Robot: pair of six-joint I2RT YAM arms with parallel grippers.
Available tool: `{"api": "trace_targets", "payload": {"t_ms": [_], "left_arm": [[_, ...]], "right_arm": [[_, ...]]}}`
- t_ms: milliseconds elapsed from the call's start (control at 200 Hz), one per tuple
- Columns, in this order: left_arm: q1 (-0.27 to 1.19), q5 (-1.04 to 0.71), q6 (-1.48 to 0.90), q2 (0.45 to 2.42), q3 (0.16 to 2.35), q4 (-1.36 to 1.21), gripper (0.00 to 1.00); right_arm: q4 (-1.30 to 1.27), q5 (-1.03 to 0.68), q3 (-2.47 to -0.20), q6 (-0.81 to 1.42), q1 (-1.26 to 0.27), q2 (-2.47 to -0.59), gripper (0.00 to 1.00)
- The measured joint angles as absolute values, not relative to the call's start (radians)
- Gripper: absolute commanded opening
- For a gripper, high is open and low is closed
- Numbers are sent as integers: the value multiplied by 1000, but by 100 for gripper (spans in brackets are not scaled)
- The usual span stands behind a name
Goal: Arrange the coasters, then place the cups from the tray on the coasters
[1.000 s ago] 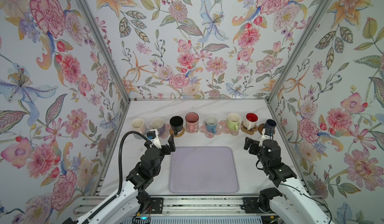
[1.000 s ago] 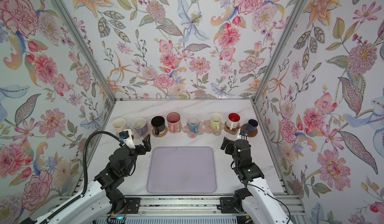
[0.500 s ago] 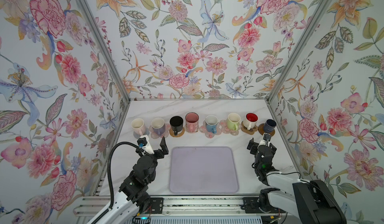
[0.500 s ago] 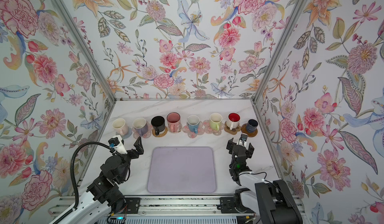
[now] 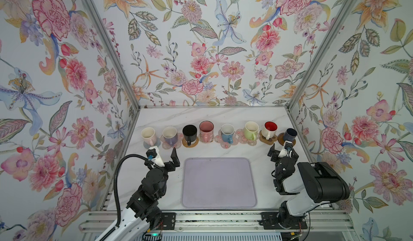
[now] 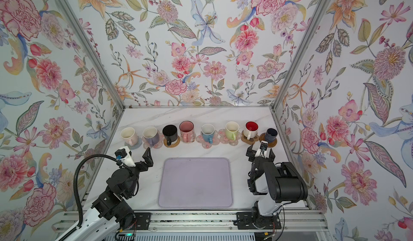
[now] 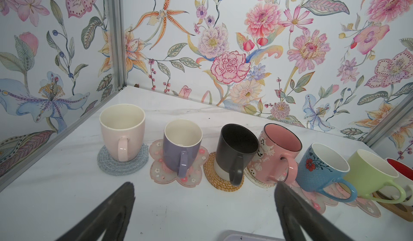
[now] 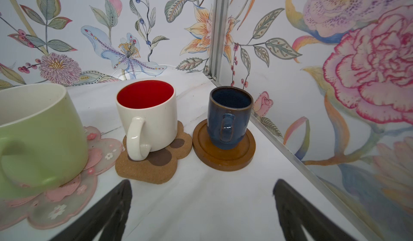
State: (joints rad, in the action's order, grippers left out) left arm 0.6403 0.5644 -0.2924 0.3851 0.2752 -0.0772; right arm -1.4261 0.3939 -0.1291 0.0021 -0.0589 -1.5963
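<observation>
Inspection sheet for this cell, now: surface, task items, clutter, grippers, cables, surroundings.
Surface: white marbled tabletop, few dark specks.
Job's things: eight mugs in one row, cream-pink mug to small navy mug, each on a coaster; pale lavender rectangular tray bare.
Clutter: nothing seen.
Grippers: left gripper, right gripper: both open, empty.
Cables: black corrugated hose off left arm, clear of mugs.
Surroundings: floral wallpaper panels on three sides; aluminium rail in front.

Robot lab test booth, floral wallpaper panels, aluminium frame posts, marble-look tabletop, mounting rail
</observation>
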Motion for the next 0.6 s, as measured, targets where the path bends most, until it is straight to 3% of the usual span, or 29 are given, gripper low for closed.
{"api": "trace_targets", "payload": {"t_ms": [305,600], "left_arm": [[621,720,-263,384,214,-84,99],[442,749,-178,593,173,-262,99]], "right_arm": [[-1370,347,-176,12,-50,-1582,99],[-1357,344,-176,12,-50,-1582,99]]}}
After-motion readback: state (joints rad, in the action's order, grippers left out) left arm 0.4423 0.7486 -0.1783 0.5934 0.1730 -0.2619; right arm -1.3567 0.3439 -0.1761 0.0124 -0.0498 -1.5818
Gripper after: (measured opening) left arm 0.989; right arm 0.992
